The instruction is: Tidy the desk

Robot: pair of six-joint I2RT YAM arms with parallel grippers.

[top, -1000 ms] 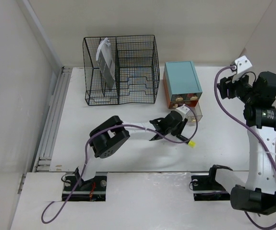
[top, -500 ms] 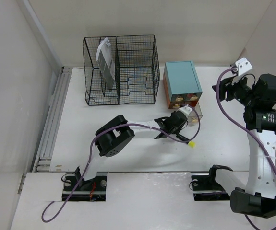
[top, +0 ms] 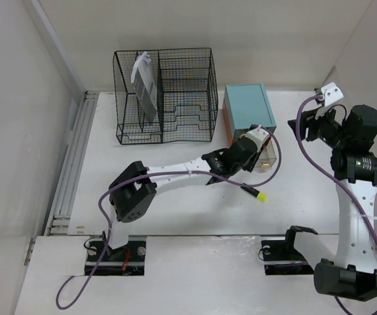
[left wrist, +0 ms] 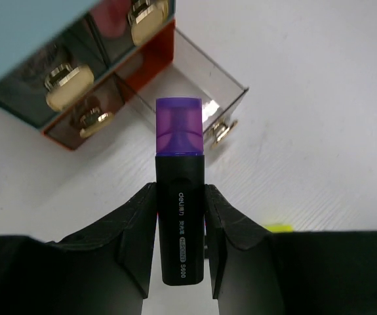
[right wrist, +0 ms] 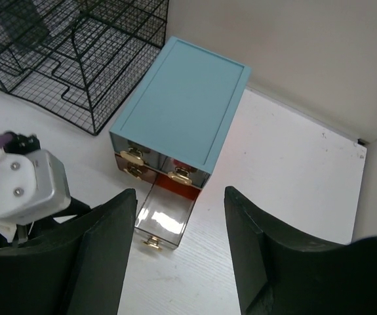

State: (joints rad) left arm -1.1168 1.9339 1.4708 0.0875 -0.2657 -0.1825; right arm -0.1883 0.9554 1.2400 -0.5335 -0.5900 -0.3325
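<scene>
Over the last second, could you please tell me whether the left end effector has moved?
Yes: the left end effector has moved upward, beside the teal drawer box.

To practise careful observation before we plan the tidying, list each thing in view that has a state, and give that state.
Left hand: shut on the highlighter.
Purple cap: on the highlighter.
Right hand: open, empty.
Lower right drawer: pulled out, looks empty.
Other three drawers: shut.
Wire rack: one packet standing in its left compartment.
</scene>
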